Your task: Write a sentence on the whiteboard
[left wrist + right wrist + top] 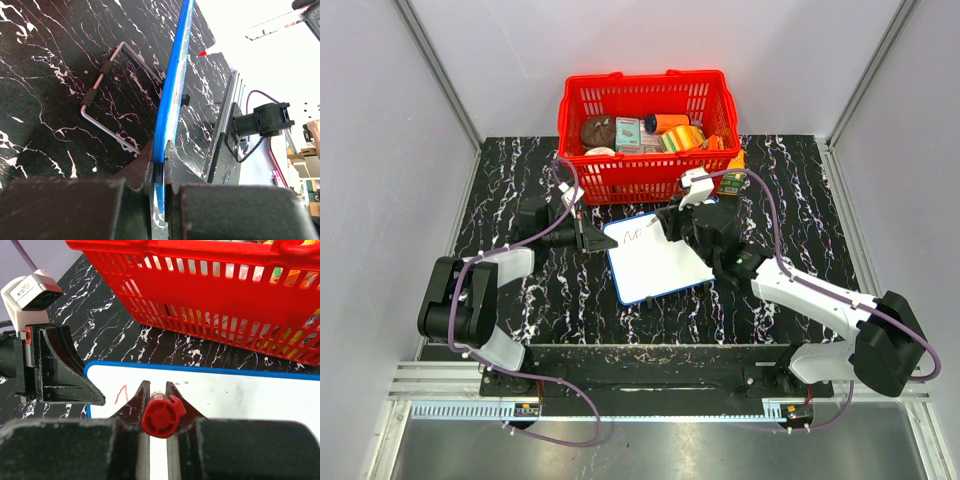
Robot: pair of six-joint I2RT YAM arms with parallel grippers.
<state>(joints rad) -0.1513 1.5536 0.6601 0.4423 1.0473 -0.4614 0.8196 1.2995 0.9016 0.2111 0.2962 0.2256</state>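
Note:
The whiteboard (658, 260), white with a thin blue rim, stands at a slant over the black marbled table in front of the red basket. My left gripper (592, 238) is shut on its left blue edge (170, 100); the board shows edge-on in the left wrist view. My right gripper (665, 228) is shut on a red marker (161, 415), tip just off the board's far left part. The sentence (638, 236) is only a few short red strokes there; one red stroke (121, 393) shows left of the marker in the right wrist view.
A red basket (575, 110) with several items stands just behind the board; its wall (240, 305) is close ahead of the right gripper. A wire stand (107, 107) lies on the table under the board. A small box (732, 180) sits right of the basket.

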